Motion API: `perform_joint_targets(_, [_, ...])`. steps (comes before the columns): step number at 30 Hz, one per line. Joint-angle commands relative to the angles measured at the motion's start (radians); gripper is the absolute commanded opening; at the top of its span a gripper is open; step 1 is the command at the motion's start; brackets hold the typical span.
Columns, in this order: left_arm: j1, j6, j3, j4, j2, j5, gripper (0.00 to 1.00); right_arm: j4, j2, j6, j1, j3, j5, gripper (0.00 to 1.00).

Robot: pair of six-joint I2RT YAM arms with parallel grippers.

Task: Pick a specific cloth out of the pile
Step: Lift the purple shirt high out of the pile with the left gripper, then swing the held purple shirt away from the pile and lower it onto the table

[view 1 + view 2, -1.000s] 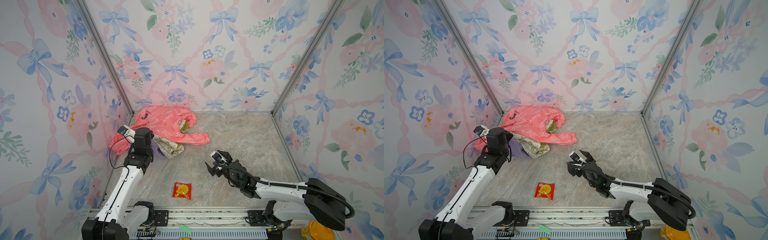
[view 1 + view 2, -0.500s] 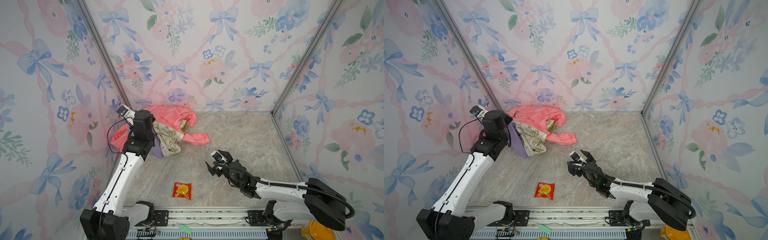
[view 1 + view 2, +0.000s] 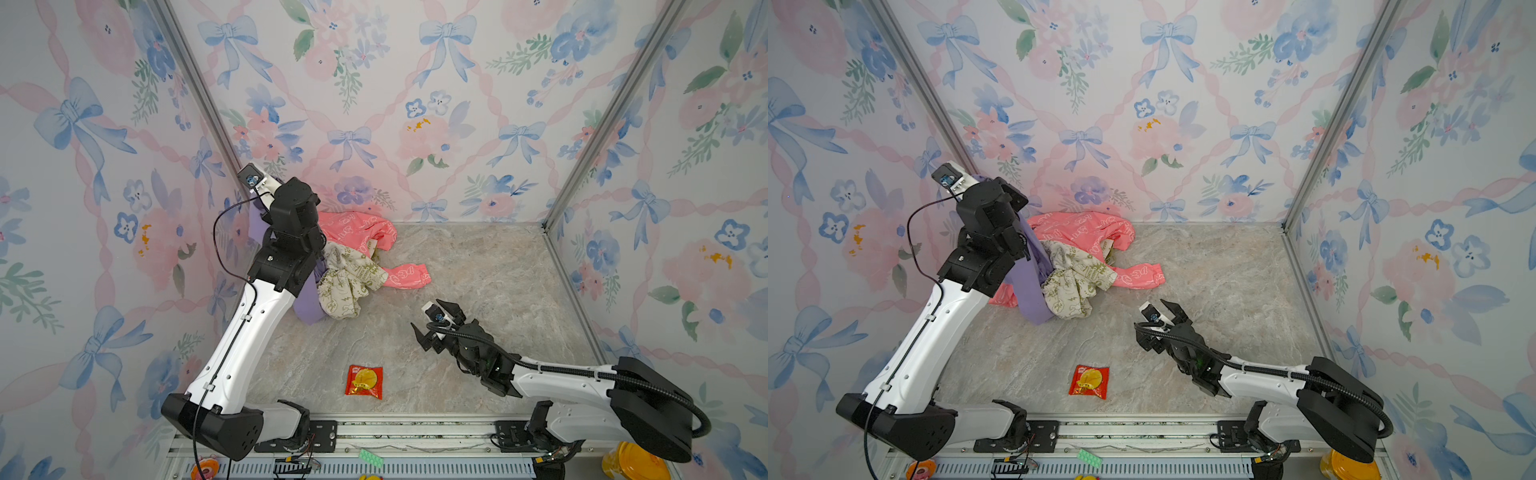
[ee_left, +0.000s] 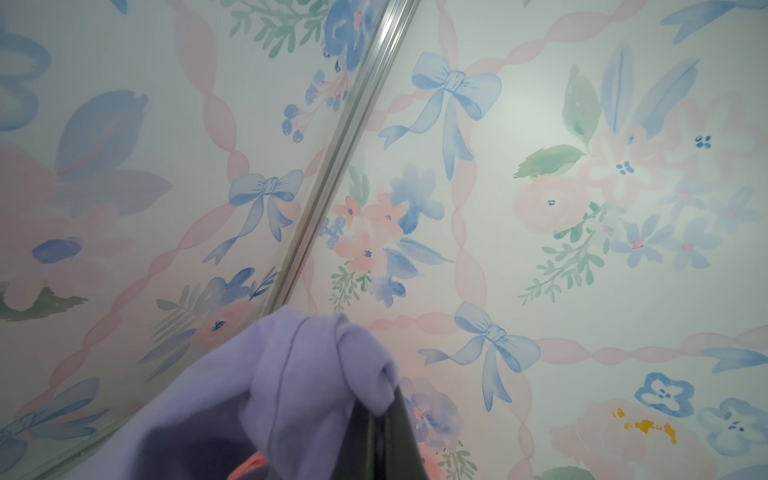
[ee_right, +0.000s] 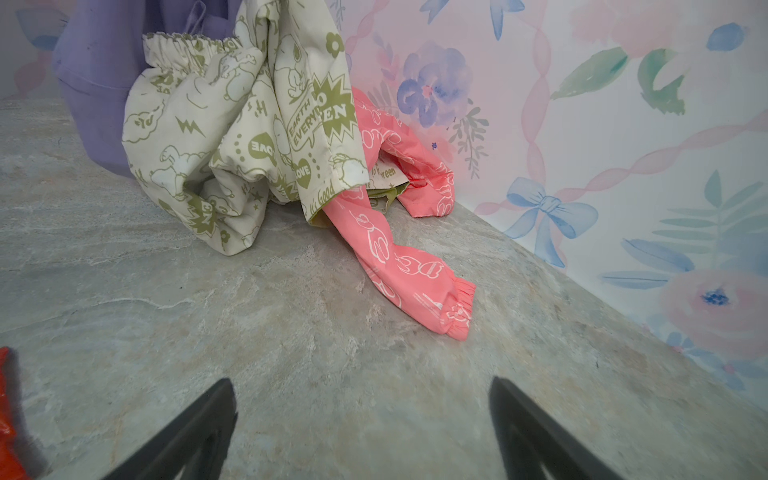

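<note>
You are holding the left hand (image 4: 384, 419) clamped on the cloth (image 3: 307, 305), high above the pile (image 3: 357, 232), so the lavender fabric is hanging below the hand, its tail touching the cream cloth (image 3: 349, 282). The right hand (image 3: 430, 318) is hovering, jaws apart, with the pile ahead, likely to pin strays.

Beyond the pile (image 3: 349, 278), floor (image 3: 490, 266) open except packet (image 3: 364, 381).

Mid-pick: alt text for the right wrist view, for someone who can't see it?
A bunched cream cloth with olive-green print sits on the stone floor, with the lavender cloth partly hidden behind it and a coral-pink jacket sleeve trailing out along the floor. The right gripper, open and empty, points at them; a red packet shows at the frame's edge.
</note>
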Motion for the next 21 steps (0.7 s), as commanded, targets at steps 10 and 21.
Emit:
perform_joint_targets(10, [-0.153,0.301,0.542,0.094,0.287,-0.161,0.00,0.020,-0.016,-0.001,0.010,-0.001,0.032,0.97])
perform_joint_targets(21, [-0.320,0.335,0.705,0.094,0.501,-0.049,0.00,0.044,-0.035,-0.005,0.007,-0.015,0.146,0.97])
